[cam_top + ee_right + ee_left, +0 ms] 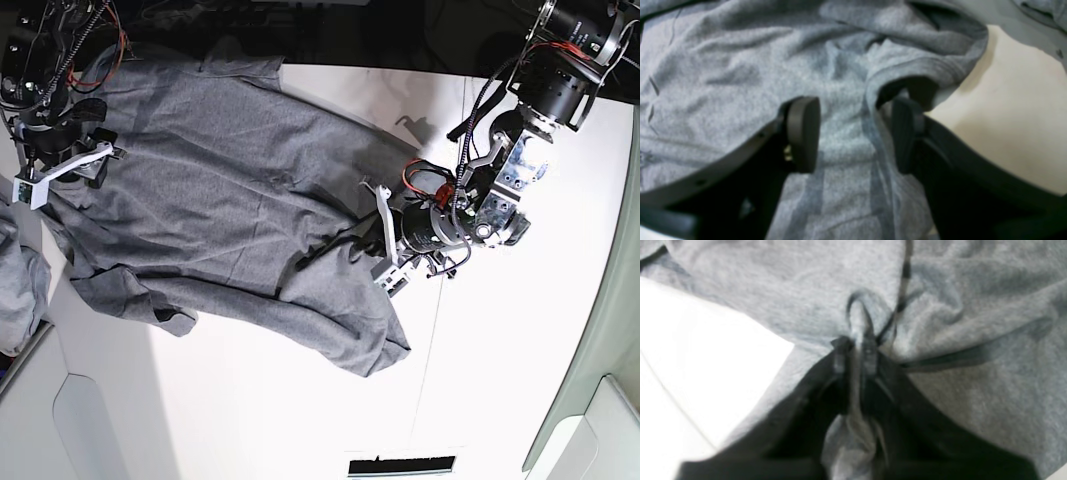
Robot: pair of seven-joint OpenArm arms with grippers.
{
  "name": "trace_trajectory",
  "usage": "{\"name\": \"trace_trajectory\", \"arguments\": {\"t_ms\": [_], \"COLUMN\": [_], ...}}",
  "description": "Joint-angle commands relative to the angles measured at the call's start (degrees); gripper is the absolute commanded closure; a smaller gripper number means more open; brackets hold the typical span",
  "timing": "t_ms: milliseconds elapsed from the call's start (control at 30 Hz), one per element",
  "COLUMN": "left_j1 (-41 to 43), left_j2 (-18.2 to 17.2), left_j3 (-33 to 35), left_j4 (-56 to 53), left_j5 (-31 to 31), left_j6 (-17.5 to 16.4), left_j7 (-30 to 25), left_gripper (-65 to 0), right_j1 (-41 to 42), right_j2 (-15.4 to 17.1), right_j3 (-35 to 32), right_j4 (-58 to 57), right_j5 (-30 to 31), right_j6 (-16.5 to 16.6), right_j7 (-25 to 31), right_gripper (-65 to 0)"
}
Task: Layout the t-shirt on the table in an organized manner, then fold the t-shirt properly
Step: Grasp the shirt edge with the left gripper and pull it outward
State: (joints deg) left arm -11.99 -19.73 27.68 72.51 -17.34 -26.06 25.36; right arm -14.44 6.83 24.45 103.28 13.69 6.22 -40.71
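grey t-shirt (220, 200) spread on table (500, 380), left fingers (855, 350) pinching its edge

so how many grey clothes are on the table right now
2. The t-shirt lies spread across the middle of the table, between the two arms. A smaller bunched heap of grey cloth sits at the base view's left edge, partly cut off, so more could be hidden there.

The base camera looks straight down from high above the table (300, 420), while both wrist cameras peer close along their fingers at the t-shirt (220, 190).
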Motion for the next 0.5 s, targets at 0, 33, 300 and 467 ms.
{"name": "trace_trajectory", "arguments": {"t_ms": [0, 33, 300, 467], "left_j1": [-2.43, -3.1, -7.43, -8.7], "left_j2": [-0.46, -0.46, -0.46, -1.53], "left_j3": [-0.52, -0.76, -4.87, -5.88], "left_j4": [1.03, 1.03, 1.03, 1.01], "left_j5": [-0.44, -0.44, -0.46, 2.21], "left_j6": [-0.09, -0.11, -0.11, -0.09], "left_j7": [-1.36, -1.33, -0.11, -1.46], "left_gripper": [-1.2, -1.1, -1.1, -1.2], "right_j1": [0.28, 0.26, 0.26, 0.28], "right_j2": [0.59, 0.59, 0.59, 0.87], "right_j3": [0.15, 0.15, 0.15, 0.17], "right_j4": [1.11, 1.07, -0.46, -6.38], "right_j5": [0.28, 0.28, 4.68, 4.02], "right_j6": [0.66, 1.49, 11.96, 13.25], "right_j7": [1.29, 1.29, 1.6, 2.78], "right_gripper": [-26.6, -19.4, 0.0, 0.0]}}
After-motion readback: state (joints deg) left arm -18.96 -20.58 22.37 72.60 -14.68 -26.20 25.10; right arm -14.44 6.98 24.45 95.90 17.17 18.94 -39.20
